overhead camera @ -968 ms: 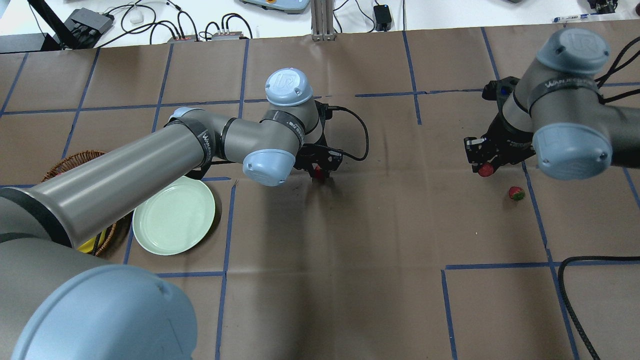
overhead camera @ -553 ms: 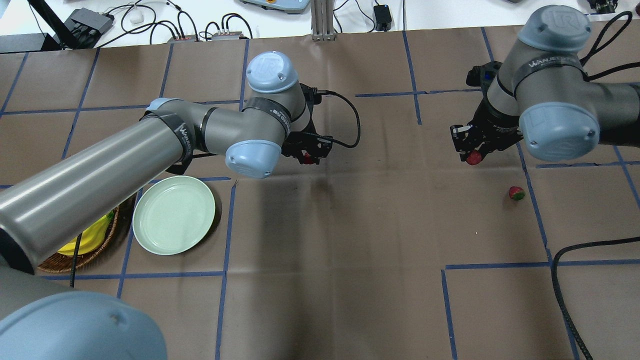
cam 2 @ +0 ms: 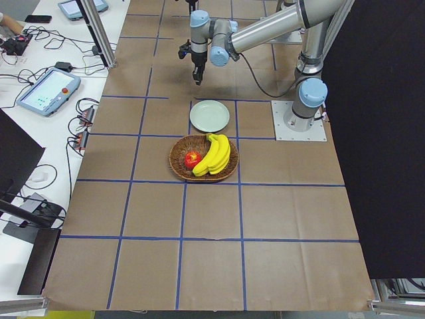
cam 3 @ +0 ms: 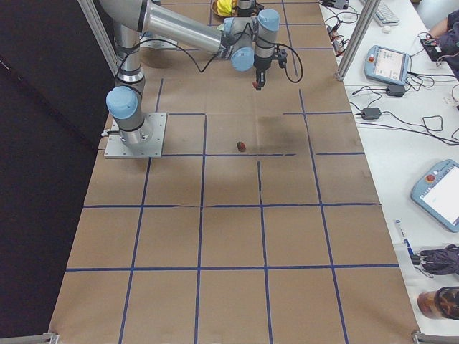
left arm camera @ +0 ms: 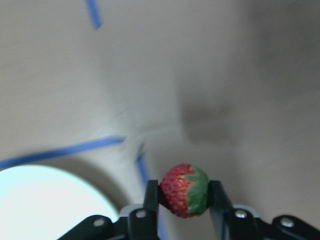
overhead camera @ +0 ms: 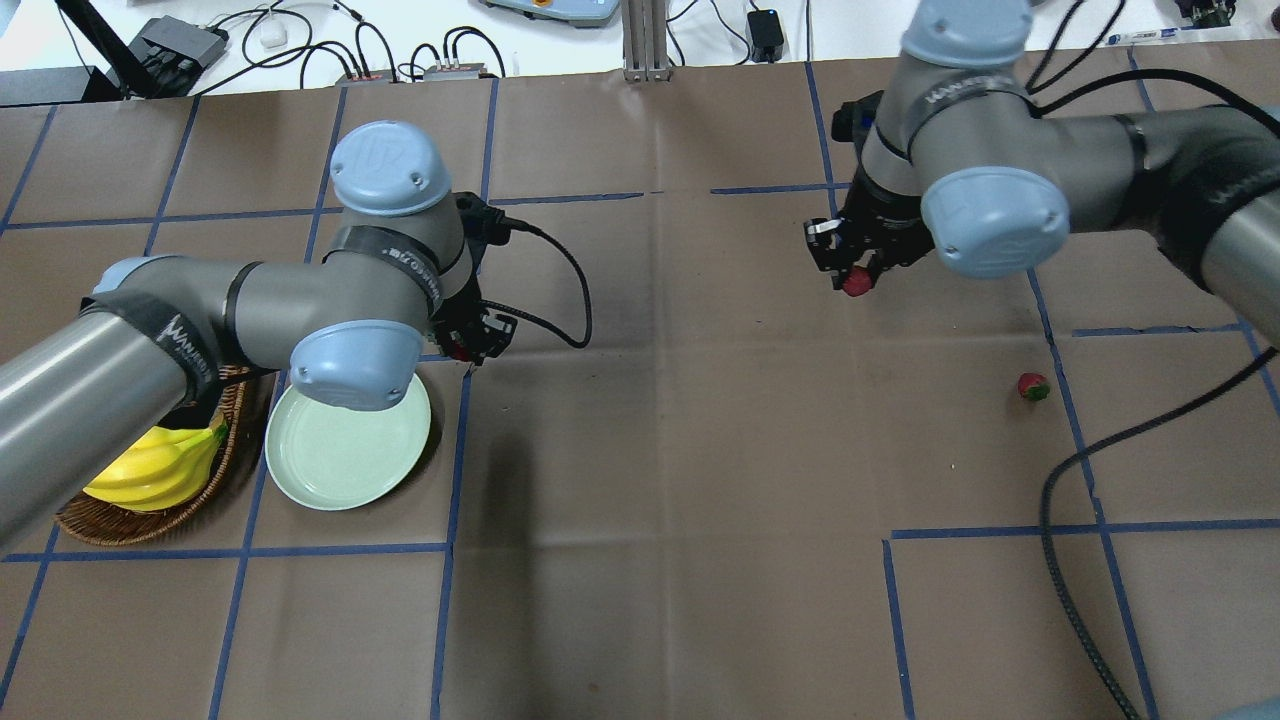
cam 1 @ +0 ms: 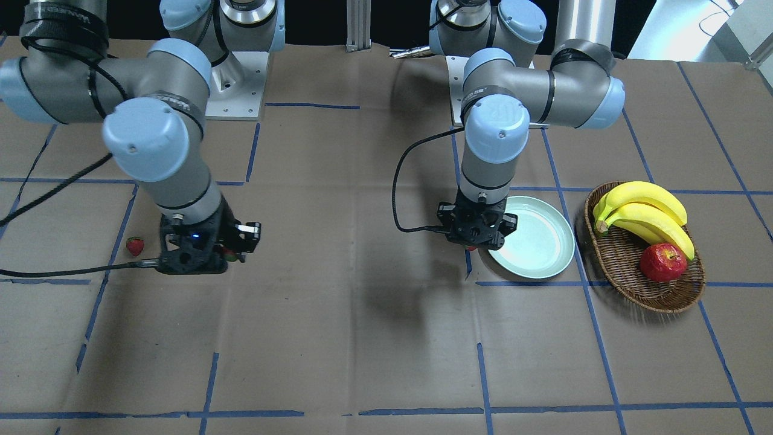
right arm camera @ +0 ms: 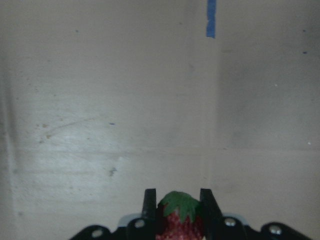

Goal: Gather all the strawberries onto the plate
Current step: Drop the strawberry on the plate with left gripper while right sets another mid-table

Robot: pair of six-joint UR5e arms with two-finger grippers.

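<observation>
**A:** Which step's this?

**B:** Carry-to-plate, I'd say. The left gripper (overhead camera: 466, 348) is clamped on a strawberry (left arm camera: 184, 190), just beside the plate (overhead camera: 345, 465), at its far-right rim and not over it yet.

**A:** And the other side?

**B:** The right gripper (overhead camera: 853, 275) pinches a second strawberry (right arm camera: 178, 220), green cap showing btwn the fingers, well apart from the plate, right of centre. A third strawberry (overhead camera: 1034, 387) lies loose on the table (overhead camera: 700, 500), nearer and further right.

**A:** Next move?

**B:** Prob. the left gripper goes a bit left and near till the berry hangs over the plate's middle, then lowers and lets go. Keep the drop low, else it may roll off. The right gripper has a long trip left, w/o clashing.
</observation>
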